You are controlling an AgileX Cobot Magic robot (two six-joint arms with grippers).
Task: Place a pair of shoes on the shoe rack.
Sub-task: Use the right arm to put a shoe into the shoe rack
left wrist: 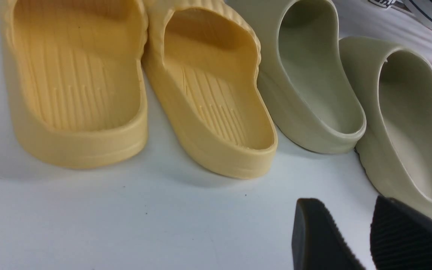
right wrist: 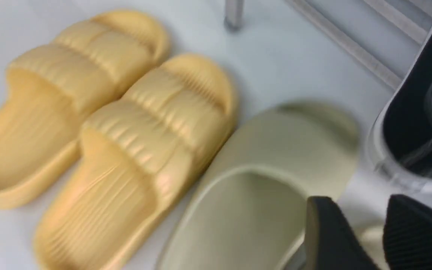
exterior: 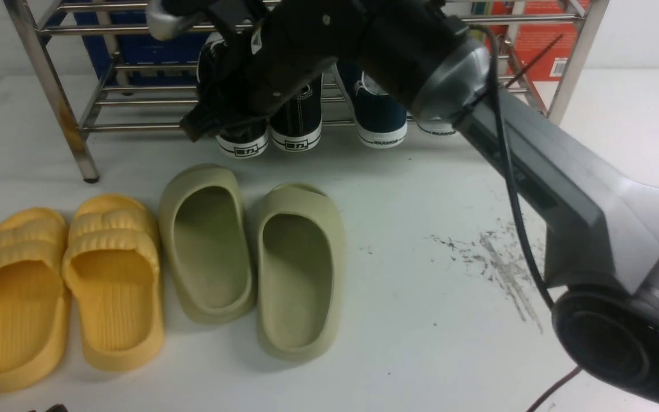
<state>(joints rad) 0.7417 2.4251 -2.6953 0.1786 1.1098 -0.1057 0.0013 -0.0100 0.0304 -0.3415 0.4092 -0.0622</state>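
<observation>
Black canvas sneakers (exterior: 297, 119) sit side by side on the steel shoe rack's (exterior: 135, 127) low rods, heels outward, with the right gripper (right wrist: 360, 205) parted and empty close by; it should probably back away slowly and level, without snagging a heel

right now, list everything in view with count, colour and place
shoe rack: 1, steel, table's far side
black canvas sneakers: 2, black and white, rack's lower shelf
navy slip-ons: 2, navy, same shelf, right of sneakers
olive slides: 2, olive, table, before the rack
yellow slides: 2, yellow, left of olive slides
blue object: 1, blue, behind rack, left
red box: 1, red, behind rack, right
table: 1, white, scuffed at right
right gripper: 1, black, open, by the sneakers
left gripper: 1, black, open, near olive slides
</observation>
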